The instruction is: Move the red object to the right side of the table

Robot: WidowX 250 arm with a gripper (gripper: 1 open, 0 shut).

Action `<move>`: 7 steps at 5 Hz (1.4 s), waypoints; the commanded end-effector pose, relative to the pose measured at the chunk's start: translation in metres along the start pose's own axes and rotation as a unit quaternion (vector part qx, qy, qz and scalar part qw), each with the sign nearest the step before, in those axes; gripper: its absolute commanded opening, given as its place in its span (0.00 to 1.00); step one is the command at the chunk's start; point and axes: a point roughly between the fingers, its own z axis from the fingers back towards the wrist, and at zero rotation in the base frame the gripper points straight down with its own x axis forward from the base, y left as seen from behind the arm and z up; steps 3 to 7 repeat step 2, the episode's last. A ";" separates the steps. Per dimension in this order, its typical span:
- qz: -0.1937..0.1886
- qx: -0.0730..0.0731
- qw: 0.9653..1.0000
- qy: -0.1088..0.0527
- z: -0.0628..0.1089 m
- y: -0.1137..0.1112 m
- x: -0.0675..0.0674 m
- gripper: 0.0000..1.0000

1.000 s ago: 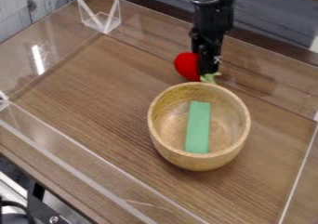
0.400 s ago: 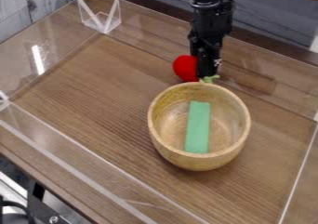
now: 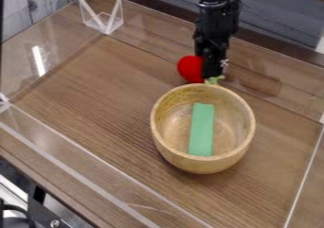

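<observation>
The red object [image 3: 189, 66], a small round toy with a green leafy tip [image 3: 214, 78], is at the far middle of the table [image 3: 89, 99], just behind the wooden bowl. My black gripper [image 3: 209, 65] comes straight down onto its right side. The fingers are closed against the toy and hide part of it. I cannot tell whether the toy rests on the wood or hangs just above it.
A wooden bowl [image 3: 165, 128] holding a flat green block [image 3: 203, 129] stands right in front of the gripper. Clear acrylic walls [image 3: 45, 57] edge the table. A small clear stand [image 3: 101, 16] sits at the far left corner.
</observation>
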 end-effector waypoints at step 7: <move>0.000 0.026 1.000 -0.017 0.022 -0.001 0.009 0.00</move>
